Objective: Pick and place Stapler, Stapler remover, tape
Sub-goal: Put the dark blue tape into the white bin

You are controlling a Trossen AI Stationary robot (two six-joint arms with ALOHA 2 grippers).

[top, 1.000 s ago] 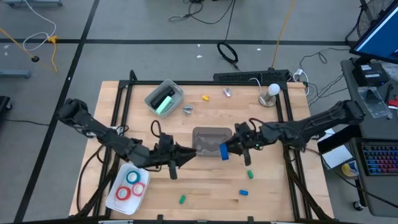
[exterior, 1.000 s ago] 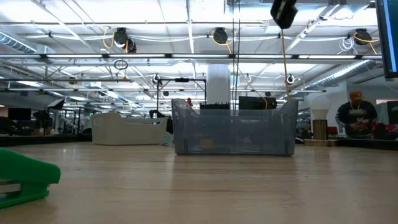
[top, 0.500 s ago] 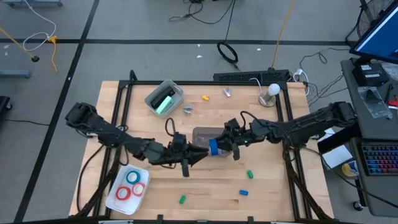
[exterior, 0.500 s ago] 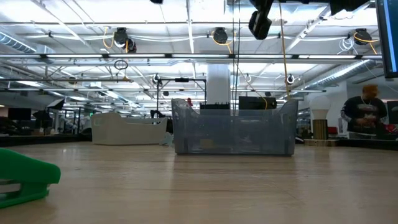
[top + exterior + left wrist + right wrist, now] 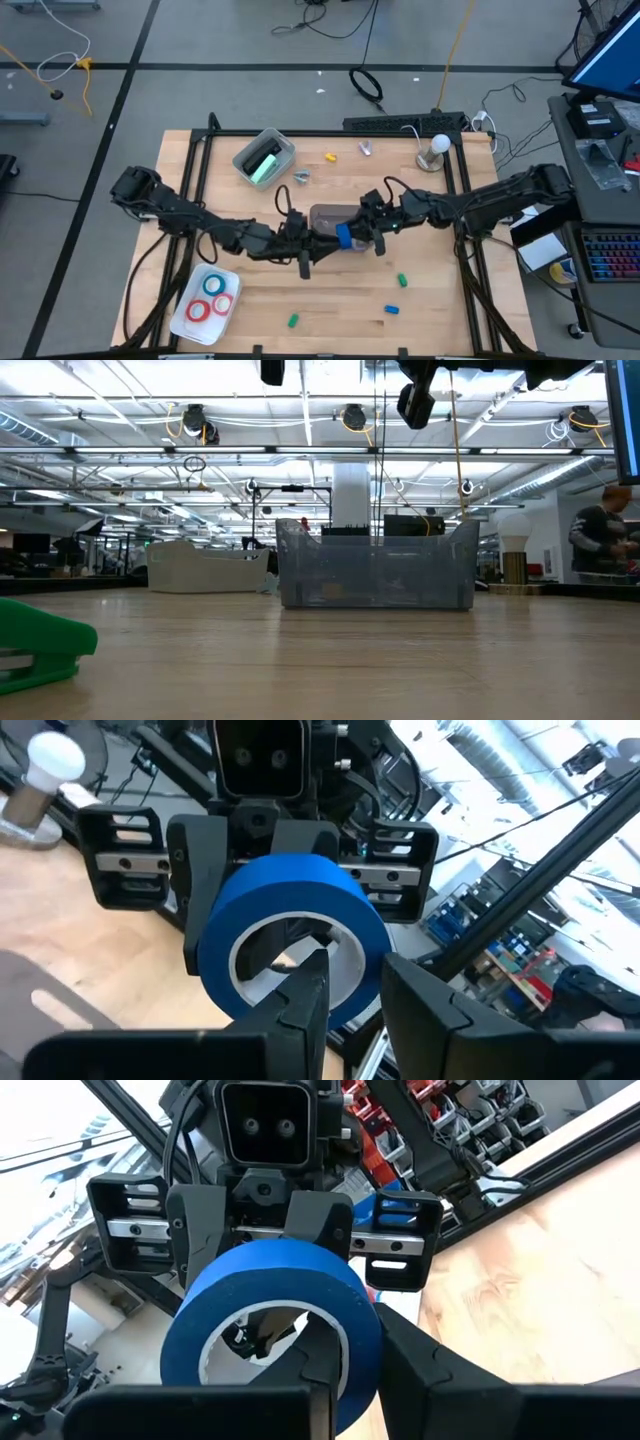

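A blue tape roll [image 5: 343,237] hangs in the air between both grippers, over the near edge of the grey bin [image 5: 340,213]. My left gripper [image 5: 355,1010] comes from the table's left, my right gripper [image 5: 360,1365] from its right; only the right one is shut on the roll. Three more tape rings lie flat in a white tray [image 5: 188,318] near the left front. The mint-green stapler [image 5: 262,164] lies in a clear bin at the far left. Two silvery stapler removers [image 5: 301,178] [image 5: 366,149] lie on the wood. My left gripper is part open around the blue roll's wall [image 5: 362,982], one finger [image 5: 305,1005] inside the ring and one outside. It comes level from the table's left. The roll stands on edge, lifted clear. My right gripper pinches the roll's wall [image 5: 362,1342], one finger [image 5: 318,1355] inside the ring and the other outside. It comes level from the table's right, facing the left gripper. The roll stands on edge in the air.
The grey bin [image 5: 375,575] stands mid-table under the grippers. A lamp bulb [image 5: 436,150] stands at the far right. Small green, blue and yellow pieces lie on the wood, one green piece [image 5: 40,645] close to the low camera. A person stands in the room behind.
My right gripper carried the blue roll toward the table's left, to above the grey bin, then stopped. My left gripper moved toward the table's right up to the roll, and one of its fingers now sits inside the ring.
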